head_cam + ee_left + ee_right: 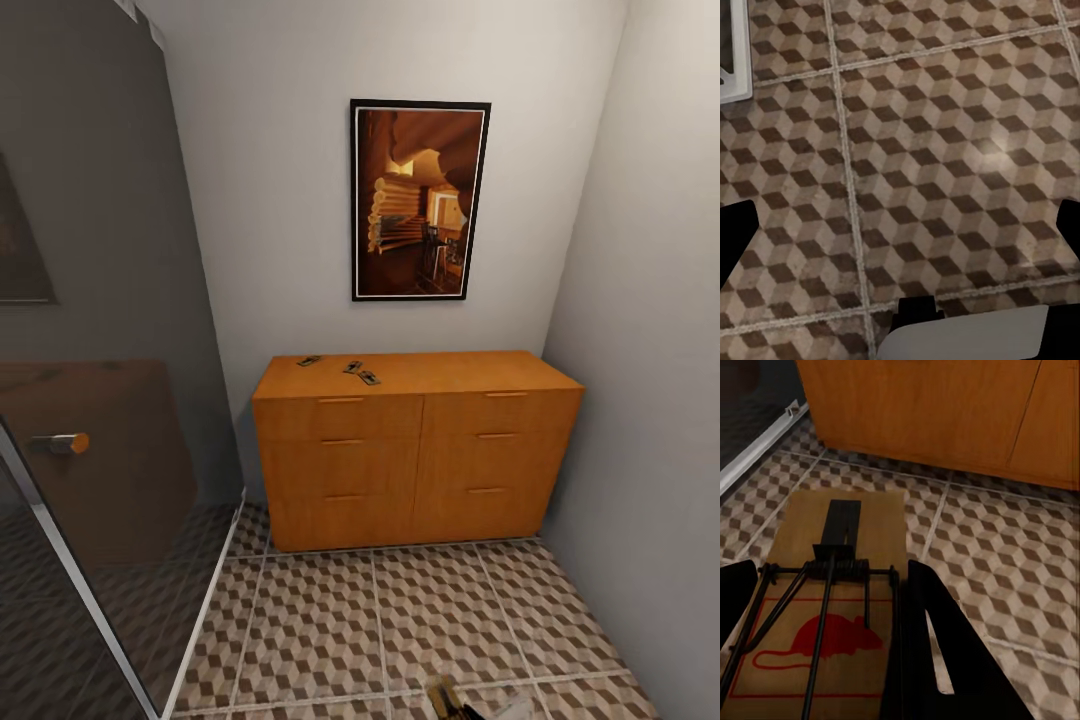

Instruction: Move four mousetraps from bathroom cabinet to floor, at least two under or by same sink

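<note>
The low, wide orange-brown wooden cabinet with drawer fronts and slim bar handles stands against the white back wall, in the corner formed with the right-hand wall. Three small flat brown wooden mousetraps lie on its top near the back-left corner: one nearest the left edge, and two more just beside each other a little further toward the middle, almost touching. A dark-framed picture of a timber interior hangs on the wall above the cabinet, and a tinted glass shower panel with a round metal knob stands on the left.

The bathroom floor, tiled in a brown, beige and white cube pattern with pale grout lines, runs from the cabinet's base toward the camera.

In the right wrist view, the right end effector is closed on a fourth mousetrap, a flat wooden board with black wire and spring and a red mouse printed on it. The board lies between the two black fingers, held above the tiles close to the cabinet's front.

In the left wrist view, the left end effector points down at bare tiles, its dark fingertips set wide apart and holding nothing.
</note>
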Tool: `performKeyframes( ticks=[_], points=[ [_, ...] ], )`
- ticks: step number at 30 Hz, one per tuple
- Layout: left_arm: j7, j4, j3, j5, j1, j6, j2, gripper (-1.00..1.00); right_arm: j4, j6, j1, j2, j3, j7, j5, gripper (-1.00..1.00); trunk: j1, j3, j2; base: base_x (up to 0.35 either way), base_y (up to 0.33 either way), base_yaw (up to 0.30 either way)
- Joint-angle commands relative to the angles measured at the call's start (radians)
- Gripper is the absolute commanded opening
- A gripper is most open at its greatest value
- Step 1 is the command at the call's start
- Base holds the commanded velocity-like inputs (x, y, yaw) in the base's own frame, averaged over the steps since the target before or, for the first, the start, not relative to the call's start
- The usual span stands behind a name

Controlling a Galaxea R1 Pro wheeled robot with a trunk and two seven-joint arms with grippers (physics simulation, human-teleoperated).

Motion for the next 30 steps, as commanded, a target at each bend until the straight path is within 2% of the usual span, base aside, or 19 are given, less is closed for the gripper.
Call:
performKeyframes(
  ticks=[1,10,16,23,26,30],
  points=[
    [0.007,0.001,-0.008,0.000,-0.001,-0.003,0.000,1.00,0.000,-0.016,0.007,0.001,0.004,-0.024,0.001,-1.00,0.000,-0.001,-0.001,0.000,0.000,0.000],
    [0.008,0.001,-0.008,0.000,-0.001,-0.003,0.000,1.00,0.000,-0.099,0.019,0.015,0.004,-0.165,-0.001,-1.00,0.000,-0.001,-0.001,0.000,0.000,0.000],
    [0.008,0.001,-0.008,0.000,-0.001,-0.003,0.000,1.00,0.000,-0.118,0.020,0.034,0.004,-0.311,-0.001,-1.00,0.000,-0.001,-0.001,0.000,0.000,0.000],
    [0.008,0.001,-0.008,0.000,-0.001,-0.003,0.000,1.00,-0.001,-0.124,0.019,0.047,0.003,-0.350,-0.001,-1.00,0.000,-0.001,-0.001,0.000,0.000,0.000],
    [0.005,0.006,-0.011,0.002,0.007,-0.001,-0.015,1.00,0.000,-0.129,0.002,0.064,0.004,-0.350,0.002,-1.00,0.000,-0.001,-0.001,0.000,0.000,0.000],
    [0.004,0.013,-0.012,0.003,0.007,-0.001,-0.016,1.00,0.000,-0.128,-0.011,0.080,0.004,-0.351,0.002,-1.00,0.000,-0.001,-0.001,0.000,0.000,0.000]
  ],
)
